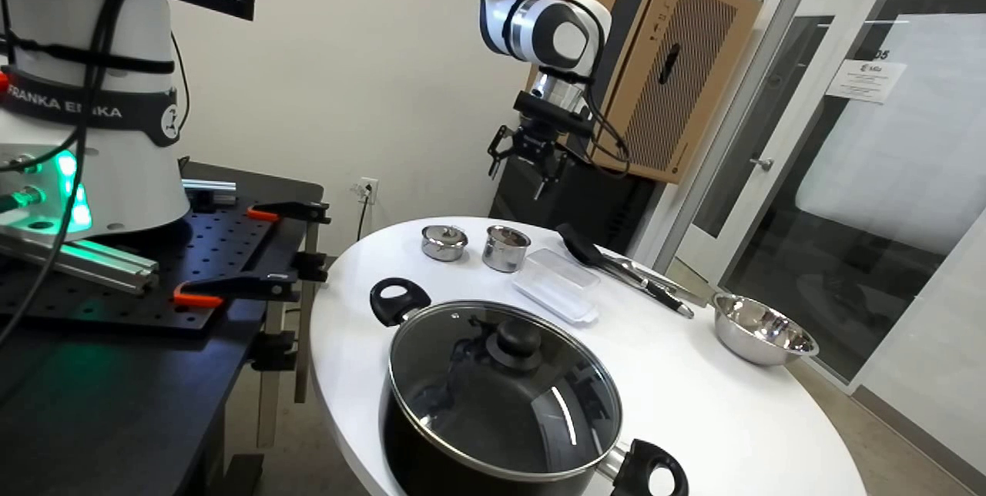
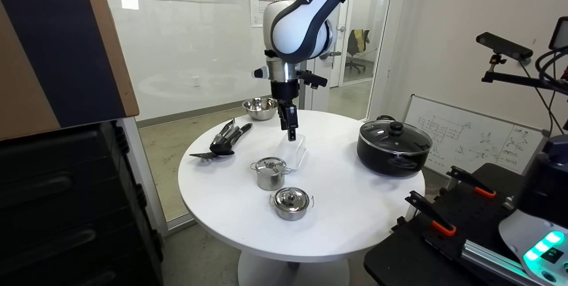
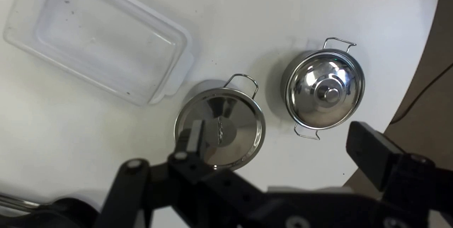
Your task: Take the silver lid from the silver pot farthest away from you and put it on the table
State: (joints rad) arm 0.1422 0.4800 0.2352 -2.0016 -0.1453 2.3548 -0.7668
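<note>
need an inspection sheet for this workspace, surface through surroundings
Surface: round white table, bearing every pot in view.
Job's things: taller silver pot, silver lid on; shorter silver pot, knobbed lid on.
Clutter: black pot with glass lid, clear container, steel bowl, utensils.
End effector: open above the table; held object, nothing seen.
Cables: black cables strapped along the arm.
Surroundings: cardboard boxes; clamps on the black workbench.

Black pot (image 2: 391, 158) with glass lid (image 1: 493, 396), clear container (image 3: 102, 44), metal bowl (image 1: 746, 339), cardboard box (image 1: 655, 88)
</note>
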